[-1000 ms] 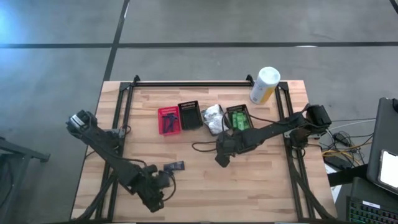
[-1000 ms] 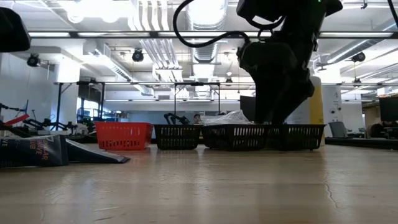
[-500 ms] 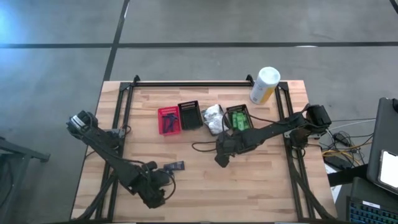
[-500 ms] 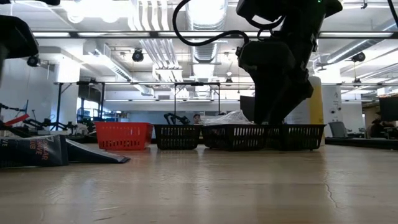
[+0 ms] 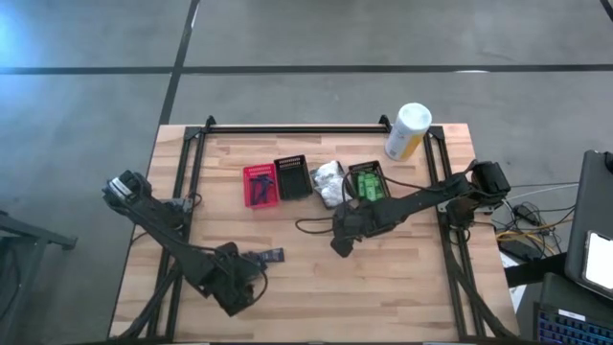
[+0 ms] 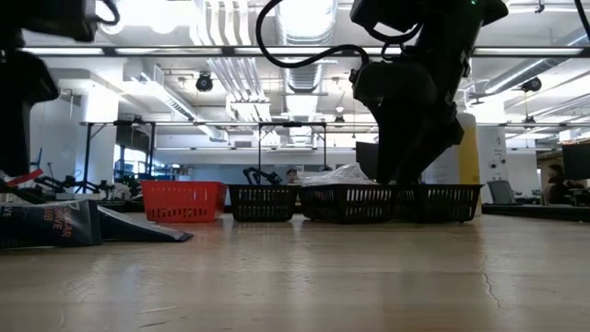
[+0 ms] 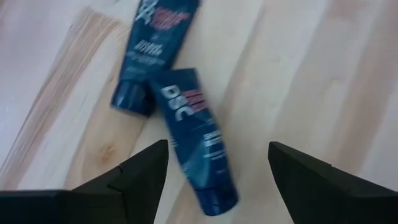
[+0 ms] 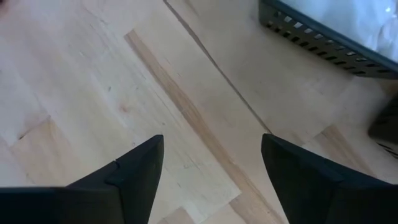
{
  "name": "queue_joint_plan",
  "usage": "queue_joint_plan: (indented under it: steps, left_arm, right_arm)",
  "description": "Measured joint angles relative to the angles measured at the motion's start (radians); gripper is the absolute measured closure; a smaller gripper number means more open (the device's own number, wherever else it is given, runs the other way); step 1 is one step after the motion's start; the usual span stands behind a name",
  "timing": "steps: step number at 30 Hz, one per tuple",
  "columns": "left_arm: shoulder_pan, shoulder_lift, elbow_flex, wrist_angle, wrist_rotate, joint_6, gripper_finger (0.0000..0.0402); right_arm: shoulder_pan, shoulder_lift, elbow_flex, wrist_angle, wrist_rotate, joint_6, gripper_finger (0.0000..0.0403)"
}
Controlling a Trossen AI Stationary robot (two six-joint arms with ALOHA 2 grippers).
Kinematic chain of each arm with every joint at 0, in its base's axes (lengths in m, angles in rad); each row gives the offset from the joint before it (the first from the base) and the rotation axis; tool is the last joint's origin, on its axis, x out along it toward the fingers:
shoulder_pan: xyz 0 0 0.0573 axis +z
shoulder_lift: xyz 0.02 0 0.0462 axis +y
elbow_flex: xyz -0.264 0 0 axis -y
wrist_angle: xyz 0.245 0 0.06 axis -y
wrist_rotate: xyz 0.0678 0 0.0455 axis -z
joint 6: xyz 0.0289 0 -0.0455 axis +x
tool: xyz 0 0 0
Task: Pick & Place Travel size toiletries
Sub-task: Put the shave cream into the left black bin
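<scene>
From above, your left gripper (image 5: 238,290) hovers at seven o'clock on the worktop (image 5: 402,287), beside two dark tubes (image 5: 267,256). Its wrist view shows fingers (image 7: 146,171) spread over the nearer tube (image 7: 196,152): light, soft, slippery; pinch mid-body. Right gripper's (image 8: 211,165) fingers are spread, empty.

Both arms are built of dark, near-black links; the left arm (image 5: 168,230) ends at its outer joint in a blocky housing with a pale grey patch, and the right arm (image 5: 421,199) has a similar dark boxy housing at its outer joint. A thin black cable loops out beside the right arm's wrist. The left gripper (image 7: 214,180) and the right gripper (image 8: 211,171) each have two matte black, wedge-shaped fingers with flat, angular faces.
</scene>
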Motion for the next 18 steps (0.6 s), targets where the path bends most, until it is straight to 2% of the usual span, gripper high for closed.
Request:
queue_joint_plan:
  steps: [11, 18]
  left_arm:
    - [0.001, 0.000, -0.091, 0.101, 0.002, -0.027, 0.0122]
    - [0.003, 0.000, -0.151, 0.108, 0.000, -0.064, 0.0122]
  right_arm:
    - [0.000, 0.000, -0.006, -0.001, 0.014, 0.015, 0.0153]
    - [0.000, 0.000, -0.007, 0.000, 0.014, 0.018, 0.0155]
